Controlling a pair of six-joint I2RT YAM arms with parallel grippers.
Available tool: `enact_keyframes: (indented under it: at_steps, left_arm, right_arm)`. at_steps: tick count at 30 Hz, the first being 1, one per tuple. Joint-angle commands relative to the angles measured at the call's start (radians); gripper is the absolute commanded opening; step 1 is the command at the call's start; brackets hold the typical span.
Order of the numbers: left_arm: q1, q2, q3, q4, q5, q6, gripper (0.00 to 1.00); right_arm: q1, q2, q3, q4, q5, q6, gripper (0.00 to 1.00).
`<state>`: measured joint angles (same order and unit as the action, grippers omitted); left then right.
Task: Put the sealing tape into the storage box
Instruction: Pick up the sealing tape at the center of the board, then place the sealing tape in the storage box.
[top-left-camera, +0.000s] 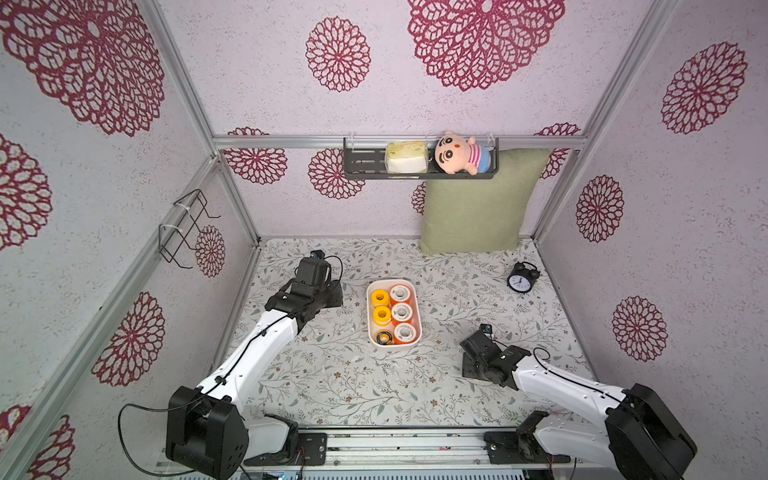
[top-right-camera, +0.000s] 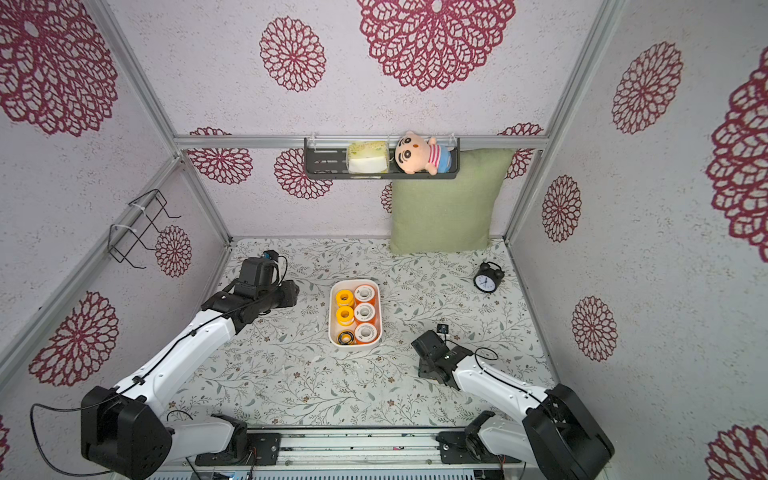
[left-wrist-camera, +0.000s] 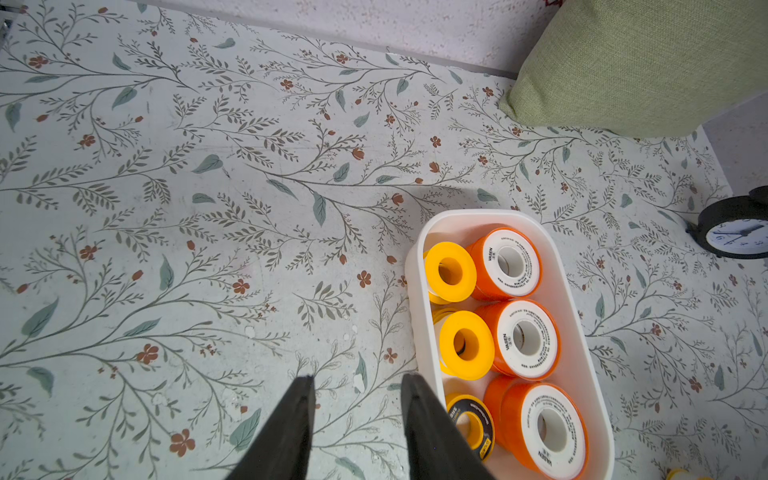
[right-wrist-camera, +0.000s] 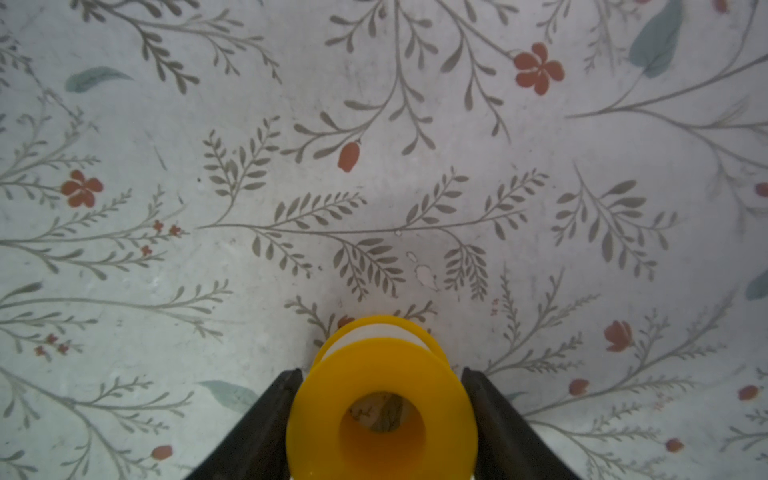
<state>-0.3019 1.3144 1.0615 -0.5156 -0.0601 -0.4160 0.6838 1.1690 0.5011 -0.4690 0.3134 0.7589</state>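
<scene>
Chief risk as I read it: the right gripper (right-wrist-camera: 381, 370) straddles a yellow roll (right-wrist-camera: 320, 415) on the tablecloth (right-wrist-camera: 374, 124), well apart from the storage box (left-wrist-camera: 575, 332), jaws close against both sides — gripped or not, I cannot tell — and an off-centre squeeze on its slick round flanges could tip or squirt it away. The left gripper (left-wrist-camera: 358, 377) hovers near the box, jaws parted and empty. The roll itself is all yellow, with pale winding between two flanges and cloth visible through its hole.
</scene>
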Motion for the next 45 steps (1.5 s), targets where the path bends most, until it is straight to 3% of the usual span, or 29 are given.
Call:
enact_keyframes:
  at_steps: [1,6,15,30,35,45]
  left_arm:
    - [0.008,0.002,-0.003,0.012,0.009,0.003,0.41]
    - [0.008,0.004,-0.003,0.012,0.012,0.004,0.41]
    - [0.007,0.011,-0.005,0.019,0.039,-0.002,0.42]
    - [-0.008,0.222,-0.109,0.264,0.375,-0.219,0.41]
    - [-0.029,0.279,-0.109,0.267,0.371,-0.215,0.32]
    - [-0.041,0.336,-0.084,0.287,0.392,-0.191,0.32]
  right_arm:
    - [0.005,-0.03,0.02,-0.003,0.003,-0.015,0.63]
    - [0.005,-0.04,0.034,-0.003,-0.001,-0.025,0.57]
    - [0.005,-0.057,0.09,0.003,-0.031,-0.06,0.57]
    - [0.009,0.069,0.329,0.126,-0.159,-0.208,0.57]
    - [0.031,0.131,0.393,0.184,-0.219,-0.244,0.57]
    - [0.12,0.266,0.53,0.235,-0.281,-0.296,0.57]
